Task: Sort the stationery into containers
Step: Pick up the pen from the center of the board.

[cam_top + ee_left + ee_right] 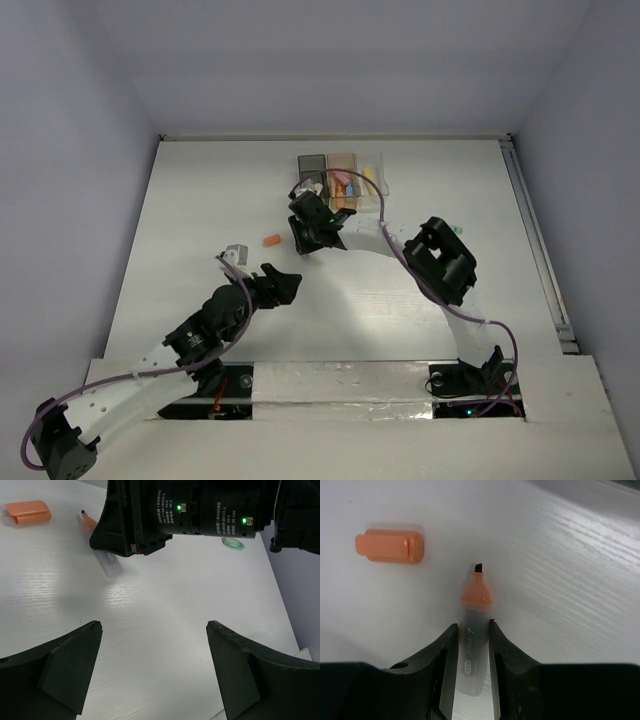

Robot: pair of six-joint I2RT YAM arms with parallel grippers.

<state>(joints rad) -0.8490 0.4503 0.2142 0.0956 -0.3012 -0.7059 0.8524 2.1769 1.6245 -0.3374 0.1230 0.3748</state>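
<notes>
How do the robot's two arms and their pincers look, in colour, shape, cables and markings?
The left arm and right arm combine white links with bulky black joint housings. A purple cable runs along each. The left pincer and right pincer have matte black, wedge-shaped fingers. One right-arm housing carries small white printing and green lights.
</notes>
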